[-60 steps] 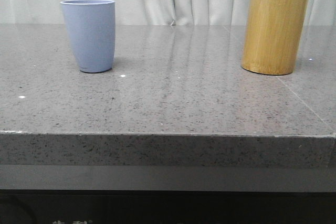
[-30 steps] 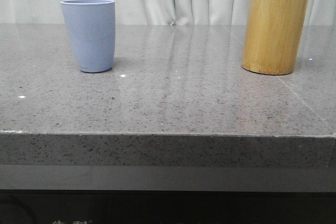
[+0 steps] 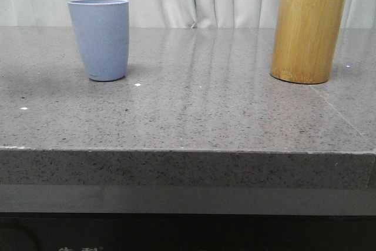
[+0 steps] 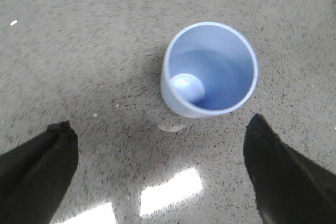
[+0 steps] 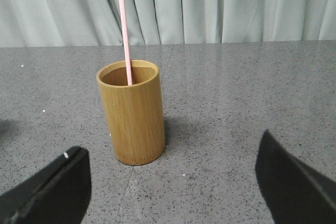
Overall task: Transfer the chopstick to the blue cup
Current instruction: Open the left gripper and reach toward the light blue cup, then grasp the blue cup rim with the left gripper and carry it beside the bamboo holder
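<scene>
A single pink chopstick (image 5: 125, 40) is seen standing in the bamboo holder (image 5: 133, 113) near the right edge of the table (image 3: 194, 110), leaning against the inner wall; only its upper part is shown above the rim. The blue cup (image 3: 100, 39) stands well apart, near the left edge, upright and empty as seen from above in the left wrist view.

The right gripper (image 5: 173, 182) is held short of the holder with its fingers (image 5: 294, 182) spread wide and nothing between them. The left gripper (image 4: 157, 171) hangs above the cup, likewise released and empty.

The stick is judged light, stiff and smooth, so it can be expected to slip or pivot if pinched loosely or off-centre. The best hold is judged to be on the exposed length just above the holder's rim, with the fingers closed squarely across it; a grip nearer the tip would leave more room for swing. The holder looks tall and narrow, so a straight upward pull is judged safer than a slanted one, which could tip it. The cup is shorter, so the stick will probably lean once it is set inside.
</scene>
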